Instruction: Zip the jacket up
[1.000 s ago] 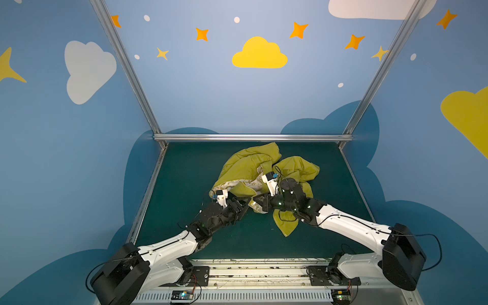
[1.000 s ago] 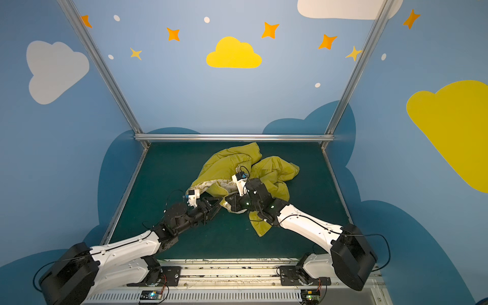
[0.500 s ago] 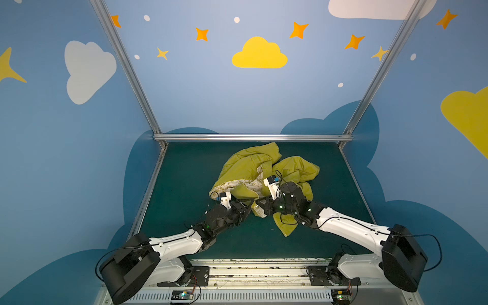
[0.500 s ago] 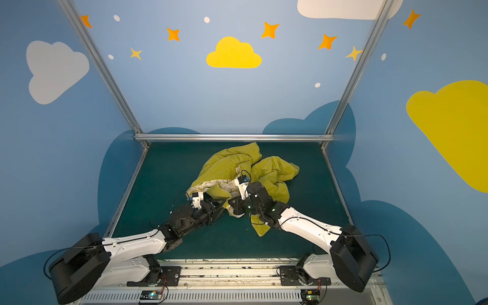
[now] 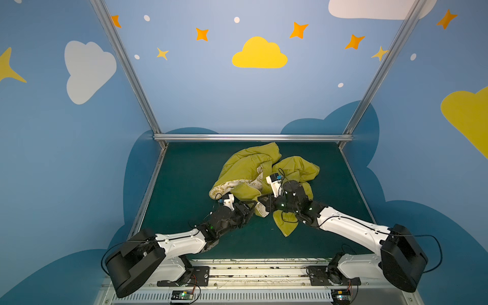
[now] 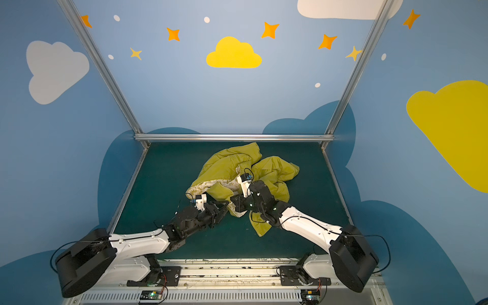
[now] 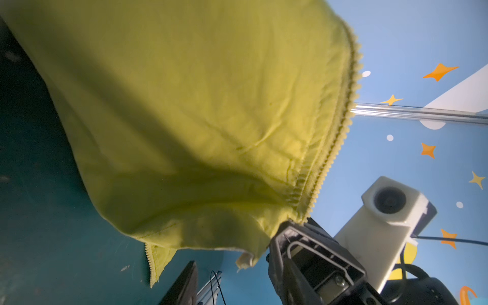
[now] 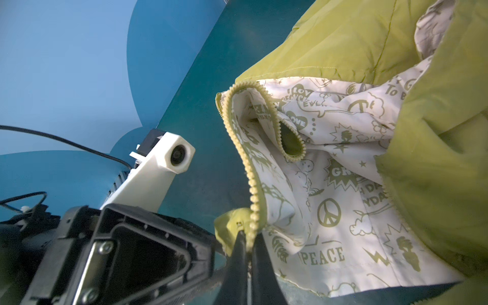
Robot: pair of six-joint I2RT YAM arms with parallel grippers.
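Lying crumpled on the middle of the dark green surface (image 5: 184, 190), the jacket (image 5: 245, 169) reaches back almost to the far edge in both top views. Its yellow outside is up, and a strip of cream lining (image 5: 237, 183) shows along the side toward the left edge. A yellow flap (image 5: 286, 224) trails toward the near edge beneath the right arm. The left pincer (image 5: 249, 208) and the right pincer (image 5: 265, 204) meet at the jacket's near side, tips just beside each other. In a top view a cream-lined fold hangs at the right pincer (image 6: 235, 204), with the left pincer (image 6: 221, 206) close by.

From the left wrist, yellow jacket cloth (image 7: 198, 118) fills most of the view. A row of zipper teeth (image 7: 340, 137) runs down its edge to the right pincer (image 7: 287, 229), which pinches the cloth's corner. One dark finger (image 7: 184, 282) of the left pincer sits well off to one side near the loose hem, so its jaws stand spread. Whether it touches cloth cannot be told.

From the right wrist, the right pincer (image 8: 248, 237) is pressed together on the end of the zipper teeth (image 8: 253, 184), which rise from its tips in a loop. Beside them the lining (image 8: 343, 198) shows peace signs and the word PEACE. The left pincer (image 8: 163, 250) is just beside, under its white wrist camera (image 8: 179, 155).
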